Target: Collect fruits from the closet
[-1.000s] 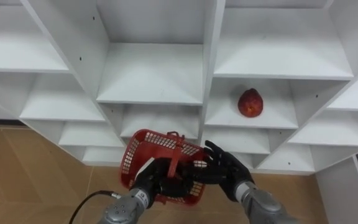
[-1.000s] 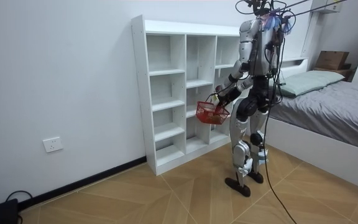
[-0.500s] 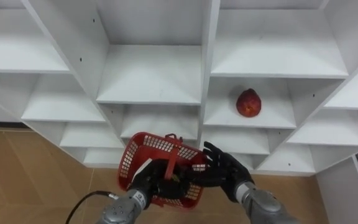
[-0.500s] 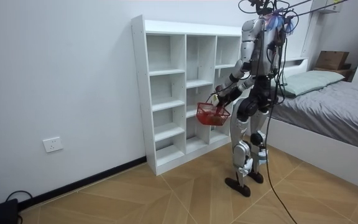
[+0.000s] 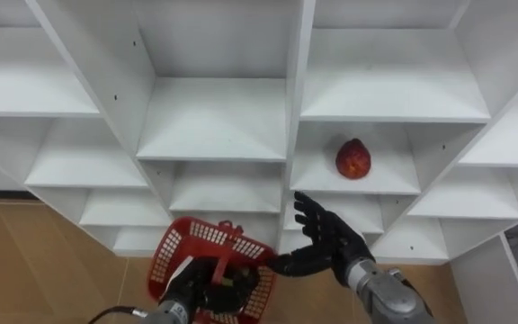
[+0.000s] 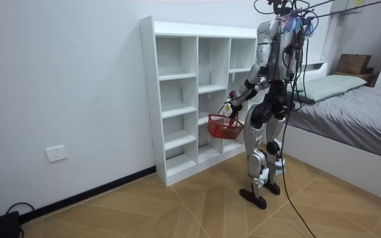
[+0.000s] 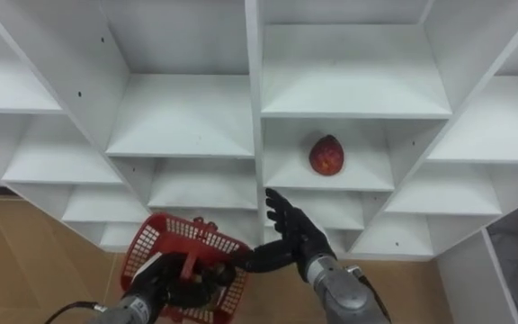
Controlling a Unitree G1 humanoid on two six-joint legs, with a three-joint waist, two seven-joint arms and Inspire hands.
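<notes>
A red fruit (image 5: 353,158) (image 7: 327,155) lies on a middle shelf of the white closet (image 5: 232,117), right of its upright divider. My right hand (image 5: 322,236) (image 7: 290,229) is raised open below and left of the fruit, apart from it. My left hand (image 5: 196,283) (image 7: 156,279) is shut on the handle of a red mesh basket (image 5: 205,261) (image 7: 183,256), held low in front of the shelves. In the room view I stand facing the closet (image 6: 197,92) with the basket (image 6: 225,125) at hip height.
The other closet compartments hold nothing. Wooden floor (image 5: 25,261) lies below. In the room view a bed (image 6: 349,119) stands at the room view's right, close behind me.
My right hand is still beside the basket's rim and has risen a little. The basket has dropped lower and to the left. The view has tilted a little.
</notes>
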